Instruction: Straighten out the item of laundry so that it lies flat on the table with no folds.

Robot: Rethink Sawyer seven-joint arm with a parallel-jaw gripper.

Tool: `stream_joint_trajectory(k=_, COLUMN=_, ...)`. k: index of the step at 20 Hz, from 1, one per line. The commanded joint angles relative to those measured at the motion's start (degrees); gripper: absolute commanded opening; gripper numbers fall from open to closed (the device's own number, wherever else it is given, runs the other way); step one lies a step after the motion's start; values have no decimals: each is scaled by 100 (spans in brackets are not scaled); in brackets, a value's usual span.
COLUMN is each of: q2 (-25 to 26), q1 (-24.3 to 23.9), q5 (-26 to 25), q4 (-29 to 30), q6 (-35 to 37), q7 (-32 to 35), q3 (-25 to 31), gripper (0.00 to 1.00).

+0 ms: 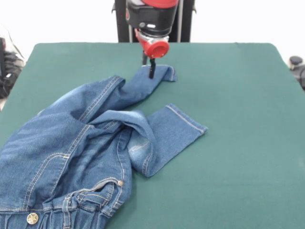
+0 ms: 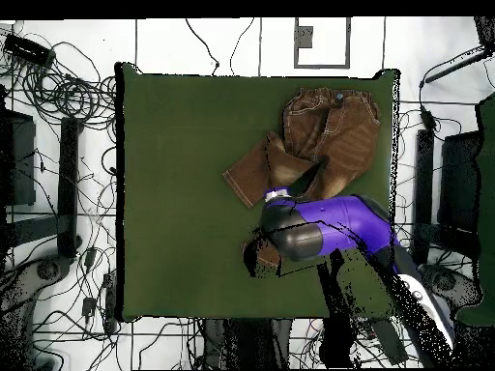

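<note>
The blue denim jeans (image 1: 81, 157) lie crumpled on the left half of the dark green table (image 1: 238, 119), waistband and metal button at the near left corner. One leg stretches toward the far edge; the other is folded across the middle, its hem pointing right. My gripper (image 1: 149, 69) comes down at the far centre and is shut on the hem of the stretched leg, low over the table. In the overhead view the jeans (image 2: 329, 135) look brown, and the arm (image 2: 329, 227) covers the gripper and most of the held leg.
The robot's pedestal (image 1: 152, 19) stands just behind the table's far edge. Cables and equipment (image 2: 58, 145) lie on the floor around the table. Dark gear (image 1: 296, 64) sits off the table's right side.
</note>
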Motion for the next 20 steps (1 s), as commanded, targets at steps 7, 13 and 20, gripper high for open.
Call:
stream_joint_trajectory(k=7, q2=569, q1=-317, q5=82, q4=9, q6=-1031, q7=1273, q3=545, gripper=100)
stream_joint_trajectory(k=13, q2=737, q1=-521, q5=33, q4=40, q6=-1191, q7=1029, q3=799, gripper=100)
stream_joint_trajectory(k=20, q2=943, q1=-605, q5=-126, q4=-53, q6=-1383, q7=898, q3=912, gripper=100)
